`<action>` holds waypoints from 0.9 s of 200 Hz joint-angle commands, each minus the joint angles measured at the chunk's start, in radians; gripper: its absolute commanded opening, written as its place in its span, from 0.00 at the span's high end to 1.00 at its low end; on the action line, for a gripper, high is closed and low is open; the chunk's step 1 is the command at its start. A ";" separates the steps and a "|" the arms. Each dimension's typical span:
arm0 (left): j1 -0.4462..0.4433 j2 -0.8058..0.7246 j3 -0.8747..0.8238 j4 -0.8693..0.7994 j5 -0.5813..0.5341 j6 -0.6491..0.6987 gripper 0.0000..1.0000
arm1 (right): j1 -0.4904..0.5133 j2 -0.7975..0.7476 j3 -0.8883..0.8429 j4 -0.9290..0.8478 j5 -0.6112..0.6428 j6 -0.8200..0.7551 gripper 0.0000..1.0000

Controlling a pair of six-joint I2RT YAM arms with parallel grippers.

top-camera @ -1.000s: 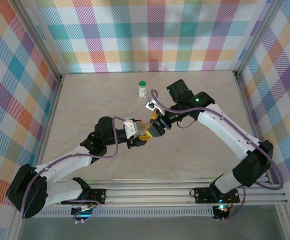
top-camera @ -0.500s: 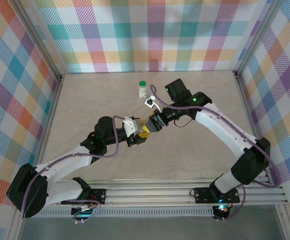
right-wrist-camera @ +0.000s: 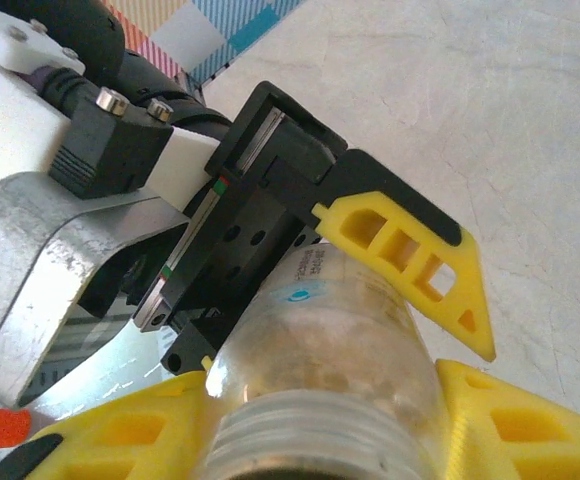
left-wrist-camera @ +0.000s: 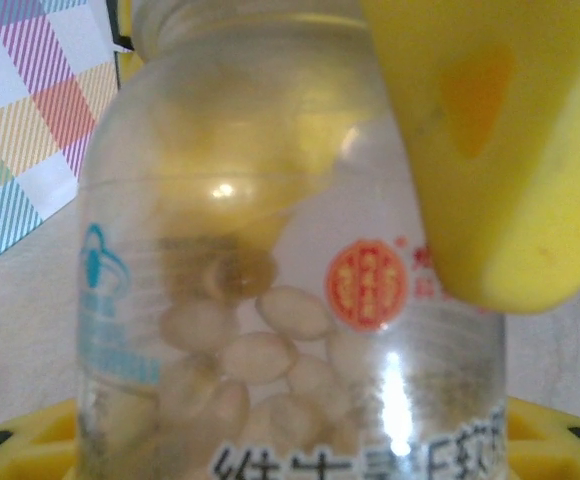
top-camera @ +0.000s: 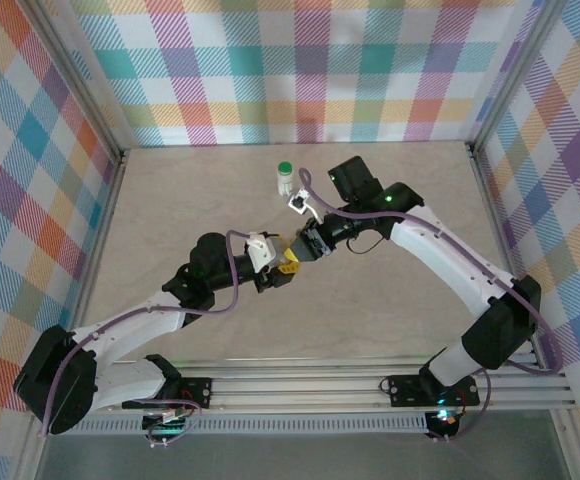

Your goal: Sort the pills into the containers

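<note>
The left claw [top-camera: 286, 265] is clamping a clear pill bottle [left-wrist-camera: 270, 300] above the surface [top-camera: 400, 300], pale oval pills [left-wrist-camera: 260, 352] lying inside, while the right claw [top-camera: 306, 247] is pinching its bare threaded neck; a green-capped bottle [top-camera: 285, 178] is standing well apart, farther back.

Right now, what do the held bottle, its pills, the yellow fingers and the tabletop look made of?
Bottle: clear glossy plastic, perhaps glass; see-through wall with sharp highlights, moulded neck threads.
Pills inside: smooth, pale beige, coated-looking.
Left gripper fingers: matte yellow plastic, open lattice cells, likely printed.
Tabletop: pale, marble-patterned, slight sheen, probably laminate.
</note>
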 commanded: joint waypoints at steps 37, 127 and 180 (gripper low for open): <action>-0.010 -0.017 0.005 0.078 -0.088 -0.004 0.24 | -0.048 -0.013 0.030 -0.015 0.108 0.094 0.83; -0.009 -0.082 -0.026 0.069 -0.273 -0.055 0.00 | -0.207 0.141 0.193 -0.103 0.590 0.054 0.85; -0.009 -0.103 -0.035 0.075 -0.776 -0.342 0.00 | -0.329 0.465 0.461 -0.140 0.772 -0.013 0.85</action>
